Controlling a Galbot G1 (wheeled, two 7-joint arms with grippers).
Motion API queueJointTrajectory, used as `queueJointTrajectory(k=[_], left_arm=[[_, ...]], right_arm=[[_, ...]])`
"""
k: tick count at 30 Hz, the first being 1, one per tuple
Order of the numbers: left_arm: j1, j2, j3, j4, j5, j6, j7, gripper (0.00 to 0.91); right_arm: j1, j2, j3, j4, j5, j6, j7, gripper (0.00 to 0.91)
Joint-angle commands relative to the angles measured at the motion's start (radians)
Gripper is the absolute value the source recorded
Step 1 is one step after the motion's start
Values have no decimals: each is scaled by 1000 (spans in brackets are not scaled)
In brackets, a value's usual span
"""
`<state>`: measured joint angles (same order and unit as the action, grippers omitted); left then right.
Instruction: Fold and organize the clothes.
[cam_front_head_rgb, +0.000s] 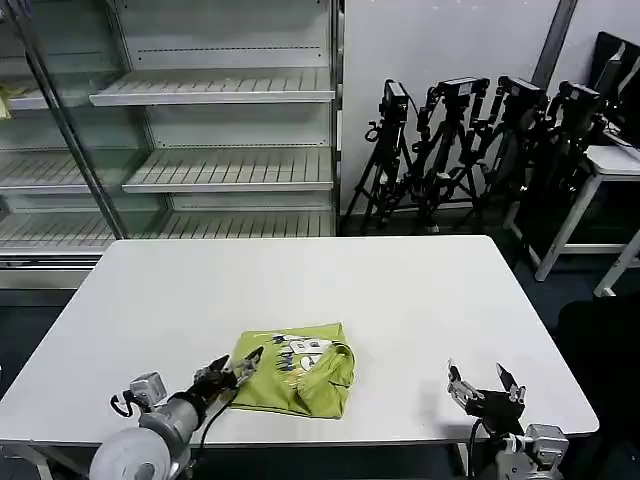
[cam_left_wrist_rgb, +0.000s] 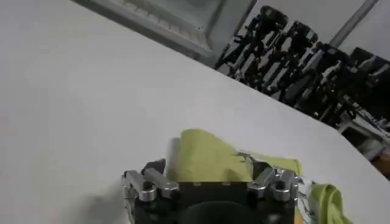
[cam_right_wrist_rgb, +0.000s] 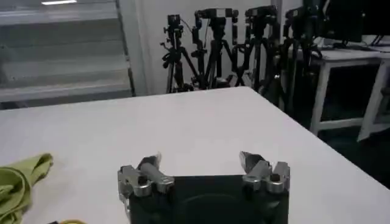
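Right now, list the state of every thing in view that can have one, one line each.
T-shirt: folded into a compact bundle with a print showing on top, lying on the white table near its front edge.
Left pincer: open, at the bundle's left edge; contact cannot be told.
Right pincer: open, holding nothing, over the table's front right, apart from the shirt.
Shelving unit: shelves bare.

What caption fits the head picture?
Left pincer at the folded lime T-shirt; right pincer open beside it.

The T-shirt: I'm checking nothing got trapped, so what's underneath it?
The folded T-shirt lies flat on the white table. Anything beneath its layers is covered and cannot be seen.
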<state>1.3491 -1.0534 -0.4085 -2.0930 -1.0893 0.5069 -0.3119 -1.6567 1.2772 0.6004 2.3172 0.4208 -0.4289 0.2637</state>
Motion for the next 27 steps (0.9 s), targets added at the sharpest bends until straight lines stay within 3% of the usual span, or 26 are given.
queueJointTrajectory(k=[1,2,3,5,7,27], left_arm=[[-50,-48,63,74,-1,-7,1,907],[-54,-49,67,75,-4,-16,3,796],[-57,-49,69,77,-6,-23,4,403],[-62,-51,68,78,-18,-32,5,161],[-66,-50,66,78,-38,-38,7,71],[-47,-58,26,34,-208,-57,16,50]], right_arm=[[-9,1,7,8,0,0,0,907],[-12,1,10,10,-1,0,0,907],[-15,2,11,13,0,0,0,907],[-19,5,14,18,0,0,0,907],[-23,7,16,22,0,0,0,907],[-52,22,31,66,1,-3,0,907]])
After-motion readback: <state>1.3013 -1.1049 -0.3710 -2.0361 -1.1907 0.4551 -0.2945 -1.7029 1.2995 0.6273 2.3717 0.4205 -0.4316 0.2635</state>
